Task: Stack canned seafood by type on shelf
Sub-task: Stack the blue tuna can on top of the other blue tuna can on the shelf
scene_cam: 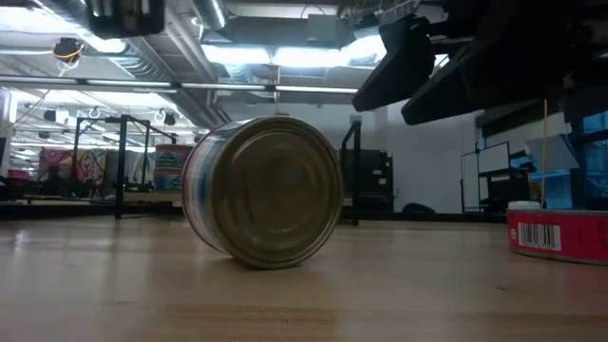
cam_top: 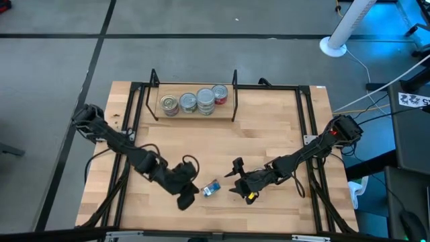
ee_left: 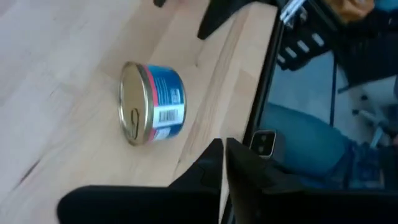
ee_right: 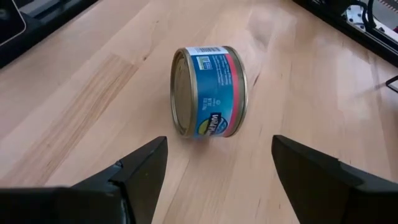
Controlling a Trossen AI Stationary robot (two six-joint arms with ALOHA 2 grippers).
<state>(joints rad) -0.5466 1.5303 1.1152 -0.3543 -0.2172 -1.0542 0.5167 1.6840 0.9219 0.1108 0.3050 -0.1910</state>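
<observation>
Right gripper (ee_right: 214, 165) spread wide, lined up on blue can (ee_right: 208, 91) lying on its side near table's (cam_top: 269, 128) front edge; left gripper (ee_left: 224, 163) clenched empty beside it; pickup step, next: close on can, carry to shelf (cam_top: 195, 113).

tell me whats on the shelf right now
On the shelf, four stacks of cans stand in a row, one with a red label. Seen straight down, the number of cans in each stack is hidden.

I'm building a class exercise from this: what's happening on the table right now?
A blue-labelled round tin lies on its side on the wooden tabletop, between both arms. The open right gripper faces it; the shut left gripper sits beside it. Several tins already stand on the small light-wood shelf.
</observation>
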